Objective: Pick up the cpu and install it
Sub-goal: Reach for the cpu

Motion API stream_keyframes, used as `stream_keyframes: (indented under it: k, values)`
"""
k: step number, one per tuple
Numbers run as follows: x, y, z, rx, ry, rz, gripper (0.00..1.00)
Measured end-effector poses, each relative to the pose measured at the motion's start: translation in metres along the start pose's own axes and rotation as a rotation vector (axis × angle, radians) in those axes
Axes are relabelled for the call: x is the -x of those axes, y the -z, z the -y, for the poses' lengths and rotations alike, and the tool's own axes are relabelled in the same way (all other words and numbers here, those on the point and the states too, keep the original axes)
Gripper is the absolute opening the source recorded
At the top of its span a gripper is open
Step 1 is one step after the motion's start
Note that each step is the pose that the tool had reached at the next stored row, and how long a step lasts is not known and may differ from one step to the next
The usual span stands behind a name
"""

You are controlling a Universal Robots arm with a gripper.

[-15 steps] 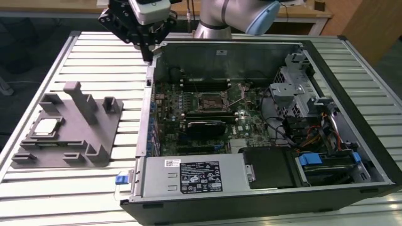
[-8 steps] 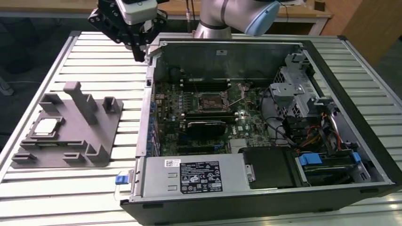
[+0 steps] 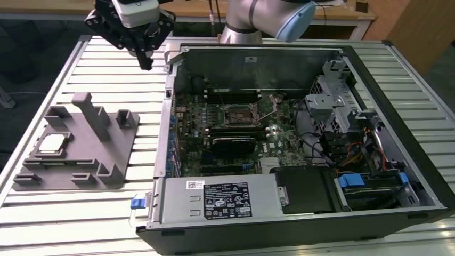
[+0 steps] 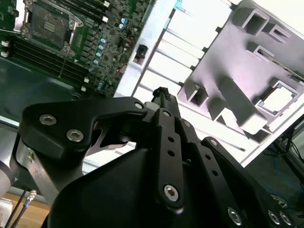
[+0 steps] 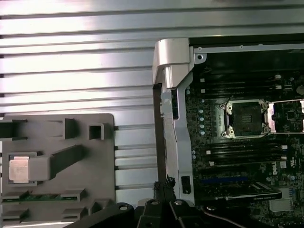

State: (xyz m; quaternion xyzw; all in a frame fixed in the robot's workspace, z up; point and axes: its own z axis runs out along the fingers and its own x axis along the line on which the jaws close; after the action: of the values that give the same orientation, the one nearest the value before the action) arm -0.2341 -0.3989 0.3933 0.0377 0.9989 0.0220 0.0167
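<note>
1. The small silvery square cpu (image 3: pixel 53 144) sits in a grey plastic holder (image 3: pixel 106 156) on the slatted metal desk (image 3: pixel 78 218), to the exterior view's left of the open black computer case (image 3: pixel 284 236).
2. The black gripper (image 3: pixel 146 64) hangs above the desk, well apart from the cpu; its fingers (image 4: pixel 164 110) look pressed together, empty.

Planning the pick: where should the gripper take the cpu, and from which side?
Probably by two opposite edges, from straight above. The cpu lies flat, metal top up, in a recess of the grey holder, so a sideways approach looks blocked.
</note>
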Motion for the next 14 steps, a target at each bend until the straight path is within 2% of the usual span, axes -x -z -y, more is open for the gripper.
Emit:
stream_keyframes:
  k: [14]
  values:
    - [-0.0389, 0.0013, 0.0029, 0.0004, 0.0, 0.0044, 0.11]
